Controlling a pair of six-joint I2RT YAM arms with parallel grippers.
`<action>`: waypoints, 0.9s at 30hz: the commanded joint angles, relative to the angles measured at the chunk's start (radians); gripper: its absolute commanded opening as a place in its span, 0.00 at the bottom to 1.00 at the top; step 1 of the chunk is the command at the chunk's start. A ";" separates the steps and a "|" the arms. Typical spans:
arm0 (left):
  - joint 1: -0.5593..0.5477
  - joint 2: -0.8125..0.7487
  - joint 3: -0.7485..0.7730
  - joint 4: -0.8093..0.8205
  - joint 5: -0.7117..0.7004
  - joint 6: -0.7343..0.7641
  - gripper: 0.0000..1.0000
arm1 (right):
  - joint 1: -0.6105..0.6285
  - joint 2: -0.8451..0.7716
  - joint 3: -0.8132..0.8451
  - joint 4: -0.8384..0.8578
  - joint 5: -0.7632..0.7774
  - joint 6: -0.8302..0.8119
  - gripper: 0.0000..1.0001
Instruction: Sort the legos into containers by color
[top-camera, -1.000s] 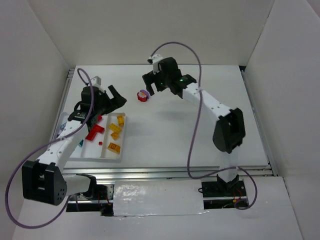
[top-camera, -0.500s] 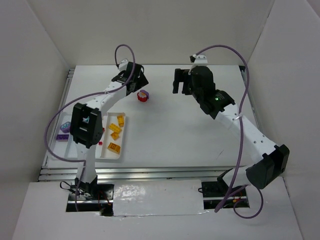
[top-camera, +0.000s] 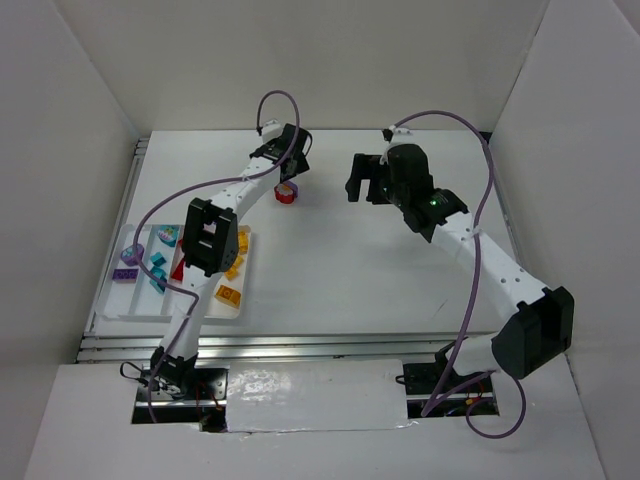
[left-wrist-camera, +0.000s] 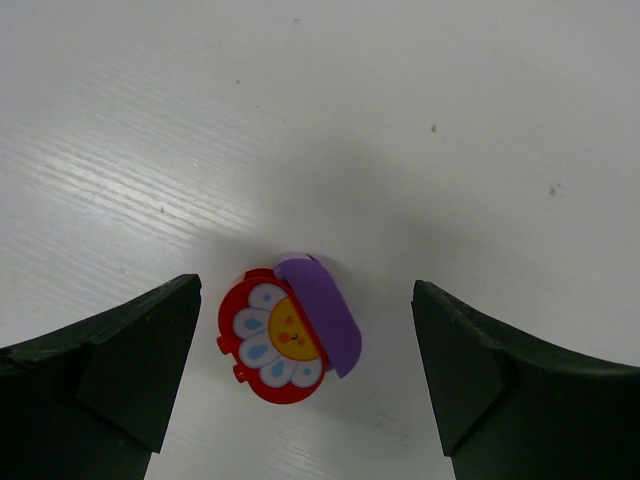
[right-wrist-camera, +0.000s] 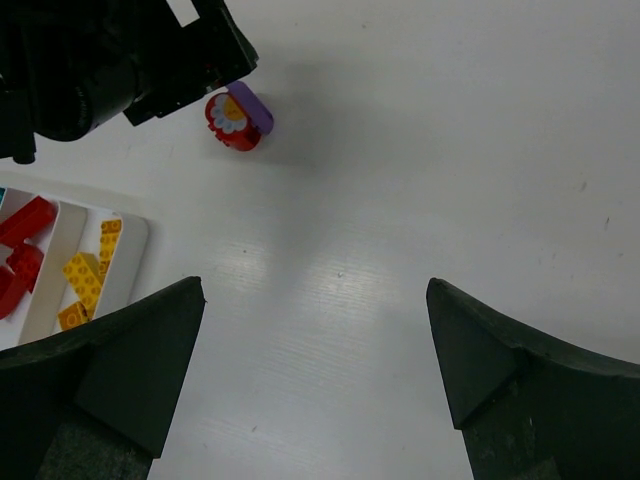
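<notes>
Two joined legos lie on the table at the far middle: a round red brick (left-wrist-camera: 262, 340) with a flower face and a rounded purple brick (left-wrist-camera: 325, 312) leaning on it. My left gripper (left-wrist-camera: 305, 292) hovers straight above them, open, one finger on each side, touching neither. In the top view that pair (top-camera: 286, 193) sits just below the left gripper (top-camera: 287, 168). My right gripper (top-camera: 366, 180) hangs open over bare table to the right, with nothing between its fingers. The white tray (top-camera: 140, 300) holds purple (top-camera: 126, 273), teal (top-camera: 158, 263), red (top-camera: 180, 268) and yellow (top-camera: 230, 293) legos in its containers.
White walls enclose the table on three sides. The right wrist view shows the left gripper's black body (right-wrist-camera: 110, 60) close above the red brick (right-wrist-camera: 232, 122), and the tray's corner (right-wrist-camera: 135, 240) with yellow legos (right-wrist-camera: 85, 275) at the left edge.
The left arm swung from over the tray out to the far middle, above the red and purple pair. The right arm drew back to the right. Both grippers stayed open.
</notes>
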 joint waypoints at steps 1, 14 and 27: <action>-0.005 0.018 0.028 -0.014 -0.086 0.044 1.00 | -0.006 -0.015 -0.011 0.080 -0.064 0.013 1.00; -0.007 0.043 -0.064 0.021 -0.006 0.070 0.99 | -0.006 0.012 -0.045 0.119 -0.088 0.019 1.00; -0.019 -0.029 -0.248 0.101 0.044 0.076 0.53 | -0.006 0.002 -0.062 0.129 -0.113 0.031 1.00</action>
